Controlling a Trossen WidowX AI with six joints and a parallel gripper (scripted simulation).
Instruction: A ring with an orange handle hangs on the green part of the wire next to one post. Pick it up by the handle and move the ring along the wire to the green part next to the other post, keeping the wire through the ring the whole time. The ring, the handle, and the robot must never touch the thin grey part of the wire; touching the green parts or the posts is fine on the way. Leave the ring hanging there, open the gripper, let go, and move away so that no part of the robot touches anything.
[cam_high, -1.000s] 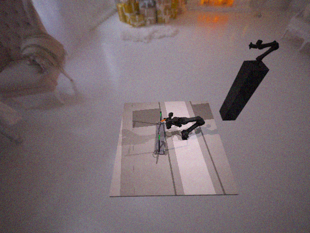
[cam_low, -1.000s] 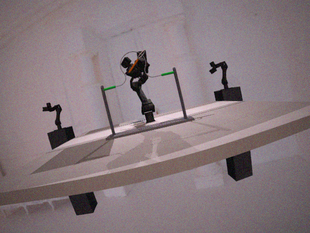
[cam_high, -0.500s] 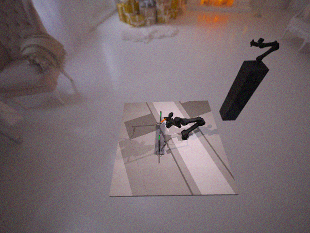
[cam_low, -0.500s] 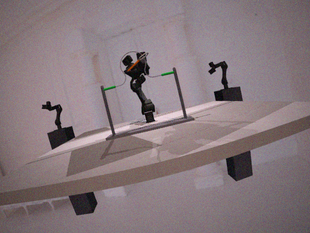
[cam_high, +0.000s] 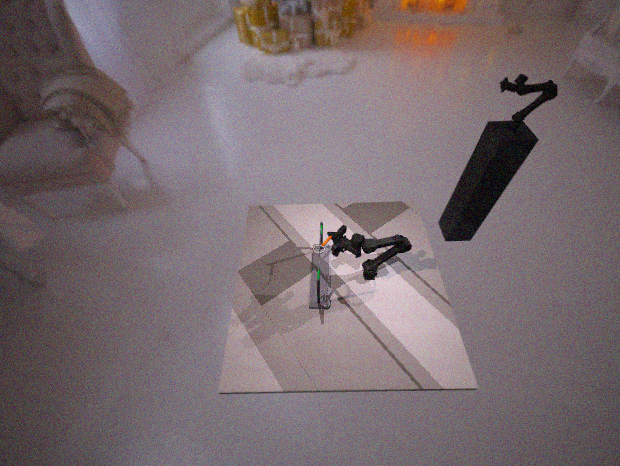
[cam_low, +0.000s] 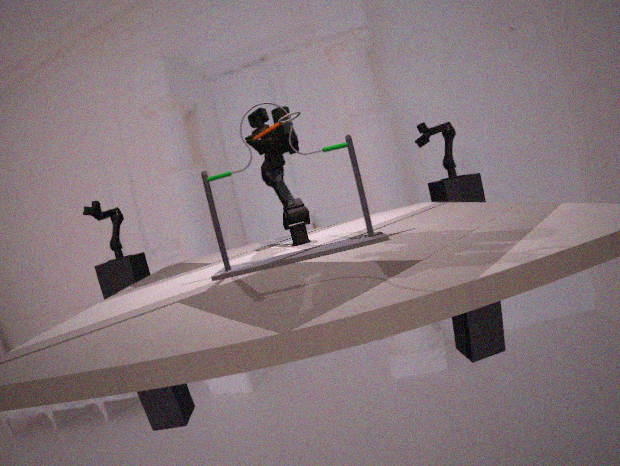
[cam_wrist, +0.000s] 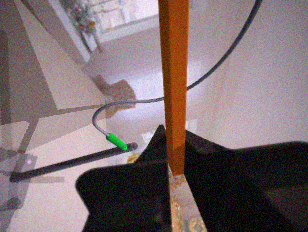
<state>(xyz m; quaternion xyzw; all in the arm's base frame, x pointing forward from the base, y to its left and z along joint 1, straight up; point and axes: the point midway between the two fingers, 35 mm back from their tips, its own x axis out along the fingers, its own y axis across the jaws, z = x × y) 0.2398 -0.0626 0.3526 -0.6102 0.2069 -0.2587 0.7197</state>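
Observation:
My gripper is shut on the orange handle and holds it high above the base, between the two posts. In the exterior view, the thin ring at the handle's end sits at the top of the grey wire's loop; whether it touches the wire I cannot tell. The green parts sit beside the left post and the right post. The wrist view shows one green part, its post and the curved grey wire. The ring is out of the wrist view.
The posts stand on a grey base plate on the patterned table. Two black stands with small robot arms on top stand beside the table; one shows in the top view as a black block. My arm's base is behind the plate.

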